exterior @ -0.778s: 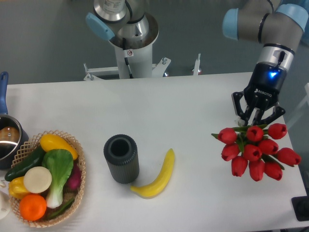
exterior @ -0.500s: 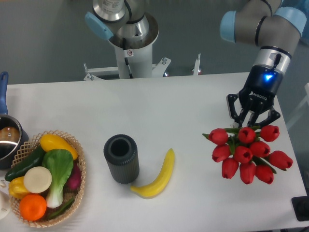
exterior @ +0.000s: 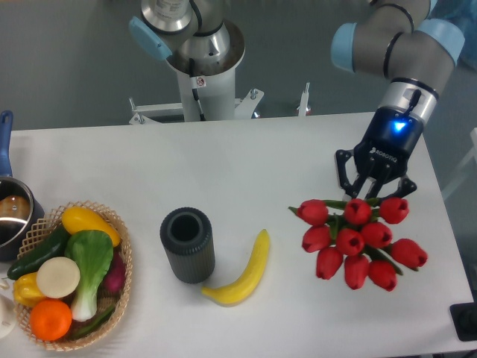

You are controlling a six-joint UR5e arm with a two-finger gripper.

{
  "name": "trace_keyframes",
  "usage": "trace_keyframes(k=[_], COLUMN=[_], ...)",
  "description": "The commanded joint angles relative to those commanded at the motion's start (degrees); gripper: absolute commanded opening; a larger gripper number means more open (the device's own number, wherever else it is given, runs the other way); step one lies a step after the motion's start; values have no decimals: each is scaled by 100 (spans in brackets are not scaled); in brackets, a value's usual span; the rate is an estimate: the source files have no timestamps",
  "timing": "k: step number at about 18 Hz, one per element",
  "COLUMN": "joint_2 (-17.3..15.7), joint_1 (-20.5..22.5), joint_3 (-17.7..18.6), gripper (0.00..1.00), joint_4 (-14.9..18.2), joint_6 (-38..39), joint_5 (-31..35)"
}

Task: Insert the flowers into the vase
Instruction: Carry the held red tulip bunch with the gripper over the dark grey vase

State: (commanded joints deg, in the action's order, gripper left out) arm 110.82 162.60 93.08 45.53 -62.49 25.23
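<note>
- Fixed camera: we see the gripper (exterior: 371,190) clenched on the flowers (exterior: 356,240), holding the bunch near the right edge of the table (exterior: 246,156), buds fanning toward the front edge.
- The vase (exterior: 187,244) stands upright, mouth open, left of centre, well apart from the bunch, with a banana (exterior: 242,271) lying between.
- We judge the carry runs leftward.

One bunch of ten red tulip buds (exterior: 356,242), one ribbed dark grey cylindrical vase (exterior: 187,245), one yellow banana (exterior: 243,272), one woven wicker basket (exterior: 122,277), one blue-handled steel pot (exterior: 9,216) stood counted.
</note>
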Motion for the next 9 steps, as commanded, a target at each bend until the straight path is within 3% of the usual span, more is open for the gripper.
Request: trace_keyframes(k=[2, 9], joint_2=[44, 273], joint_1=[-97, -466], joint_3=[-97, -53], gripper=[18, 17], joint_4=[0, -106], joint_6=[0, -351], joint_5=[-52, -1536])
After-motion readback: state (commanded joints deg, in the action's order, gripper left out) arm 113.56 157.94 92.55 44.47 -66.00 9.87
